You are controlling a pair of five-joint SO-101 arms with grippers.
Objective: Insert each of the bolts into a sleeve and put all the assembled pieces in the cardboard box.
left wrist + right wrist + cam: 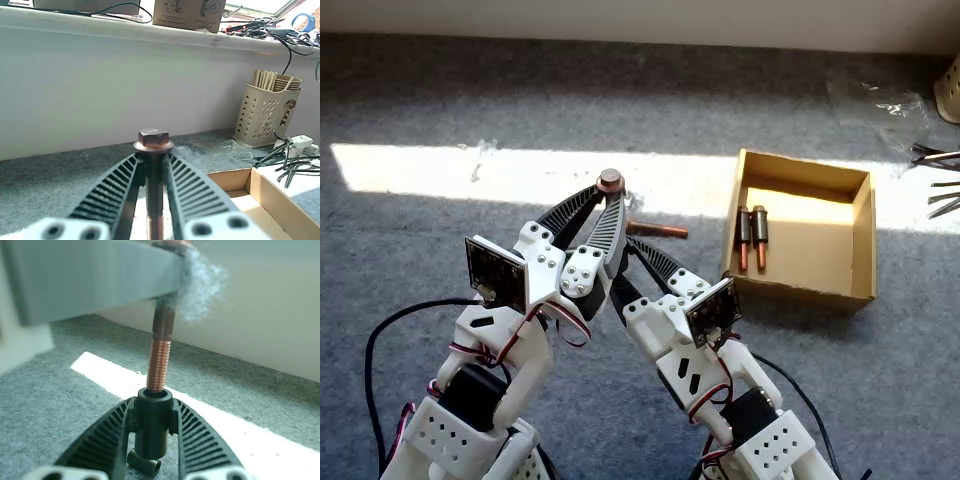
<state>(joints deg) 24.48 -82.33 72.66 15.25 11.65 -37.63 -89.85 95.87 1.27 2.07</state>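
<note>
Left hand grips the bolt upright, threaded tip at the mouth of the sleeve clamped directly below in the right hand

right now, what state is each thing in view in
left gripper: shut on held bolt
held bolt: upright, head up, tip at held sleeve's mouth
right gripper: shut on held sleeve
held sleeve: upright, under the bolt
loose bolt: lying flat on carpet, unsleeved
loose sleeve: on its side on carpet
cardboard box: open, two assembled pieces inside
</note>
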